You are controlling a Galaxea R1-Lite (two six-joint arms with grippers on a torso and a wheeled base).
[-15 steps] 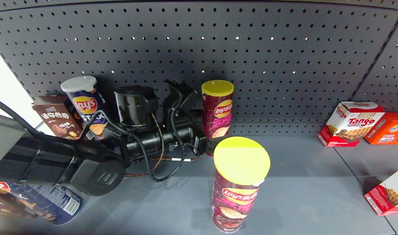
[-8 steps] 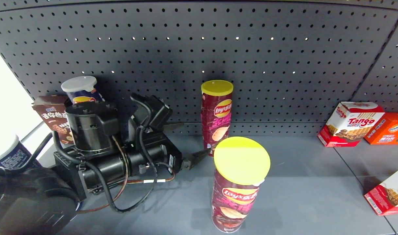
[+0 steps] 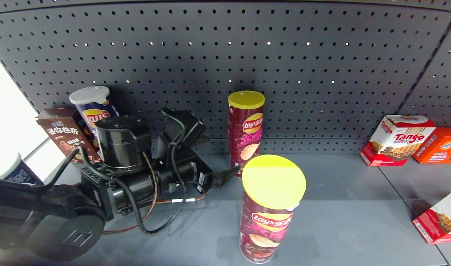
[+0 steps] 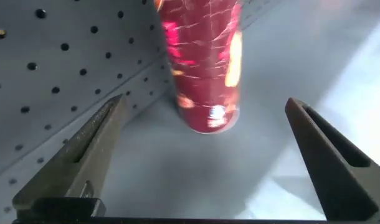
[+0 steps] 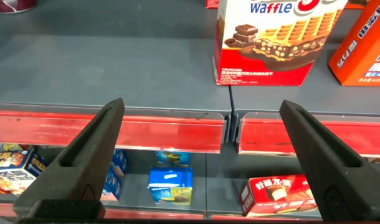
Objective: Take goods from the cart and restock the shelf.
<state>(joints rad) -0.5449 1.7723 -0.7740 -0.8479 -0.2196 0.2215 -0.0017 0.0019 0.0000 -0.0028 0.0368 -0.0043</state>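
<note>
Chip cans with yellow lids stood upright on the shelf, the rear chip can close against the pegboard and the front chip can nearer the edge, so that placement looked done, though what was left in the cart could not be judged. The left gripper, spread wide and empty, sat just beside the rear chip can's base, having drawn back from it within the last second and then edged slightly toward it again. The right gripper hung spread and empty before a red edge strip.
</note>
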